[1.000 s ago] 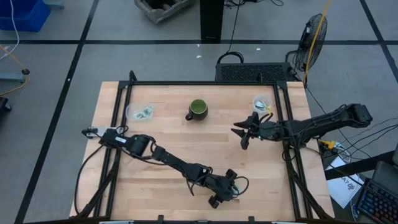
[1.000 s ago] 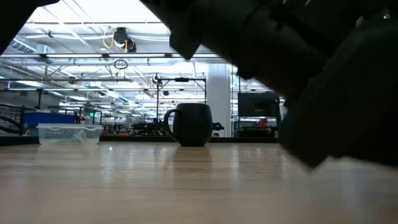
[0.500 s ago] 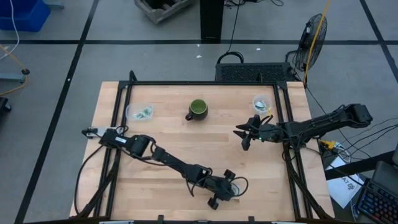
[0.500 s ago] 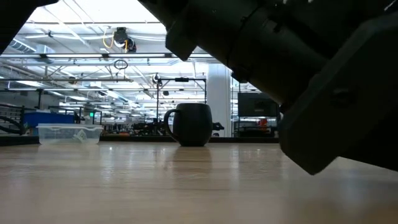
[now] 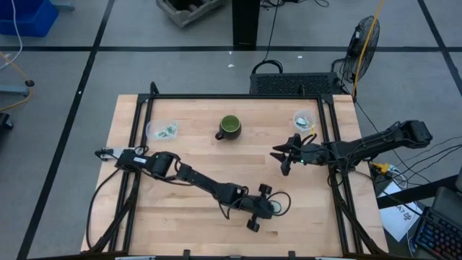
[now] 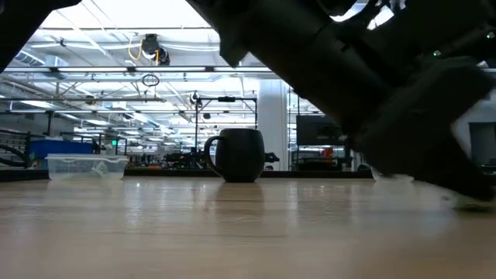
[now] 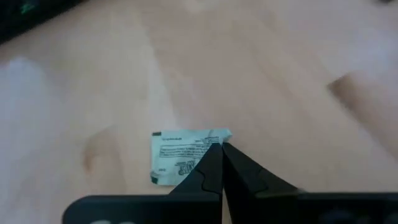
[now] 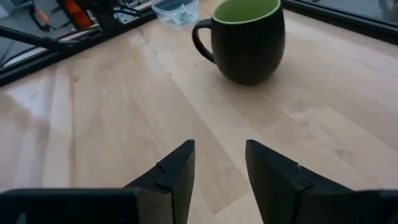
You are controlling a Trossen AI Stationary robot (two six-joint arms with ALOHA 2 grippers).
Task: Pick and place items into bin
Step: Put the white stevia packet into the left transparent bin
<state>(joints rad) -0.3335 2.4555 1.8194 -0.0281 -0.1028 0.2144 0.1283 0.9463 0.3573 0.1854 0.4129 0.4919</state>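
A small white printed packet, one of the items, shows in the left wrist view, with my left gripper shut on it near the table's front middle. My right gripper hangs open over the table, right of the dark mug with the green inside, fingers apart and nothing between them. A clear bin with packets in it stands at the far left. My left gripper pinches the packet by one corner between its two shut fingertips. The rest of the packet spreads flat past the fingers. Whether it is clear of the table I cannot tell.
A second small clear container sits at the far right, near the right arm. The mug stands in front of my right gripper. Black frame rails run along the table's left, right and far sides. Bare wood lies between the two arms.
My left gripper has shut on the packet and has gone a little toward the table's far edge. My right gripper has stayed nearly still.
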